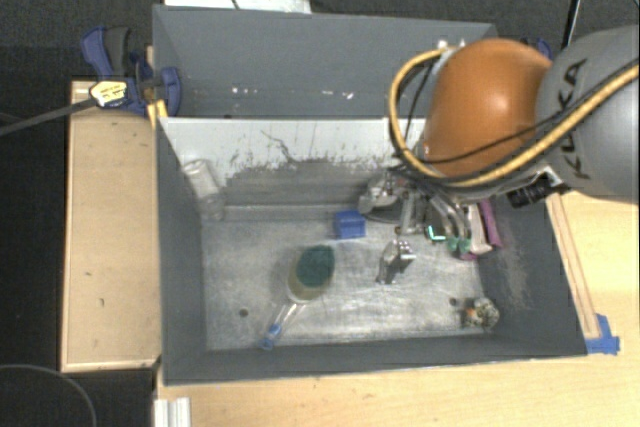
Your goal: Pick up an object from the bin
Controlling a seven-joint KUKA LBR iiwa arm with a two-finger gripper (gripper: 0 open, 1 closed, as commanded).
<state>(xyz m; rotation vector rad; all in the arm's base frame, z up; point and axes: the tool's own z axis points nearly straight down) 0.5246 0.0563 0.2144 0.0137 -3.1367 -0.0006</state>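
Bin: grey metal, with a scuffed floor; a few loose things lie well apart on it.
Far-left corner: a clear plastic piece sits where the left wall meets the back wall; its kind cannot be told.
Left of centre: a brush-like tool lies flat. It has a round dark-green head in a pale rim, and its thin clear handle runs down-left to a blue tip near the front wall.
Centre: a small blue block sits on the floor up and to the right of the brush head, apart from it.
Gripper: low over the floor just right of centre. Its silver tip is below and to the right of the blue block, near it but apart.
Claw state: whether it is released or clenched cannot be told from this angle.
Thing to pick: the blue block is the item nearest the gripper; the brush-like tool is next, further left.
Under the wrist: a pink strip with green bits beside it. Whether it belongs to the robot or lies in the bin cannot be told.
Front-right corner: a small mottled lump, brownish and green, lies near the front wall, apart from the gripper.
Arm: an orange dome cover with yellow-black cables looped round it reaches in from the right over the bin's right half.
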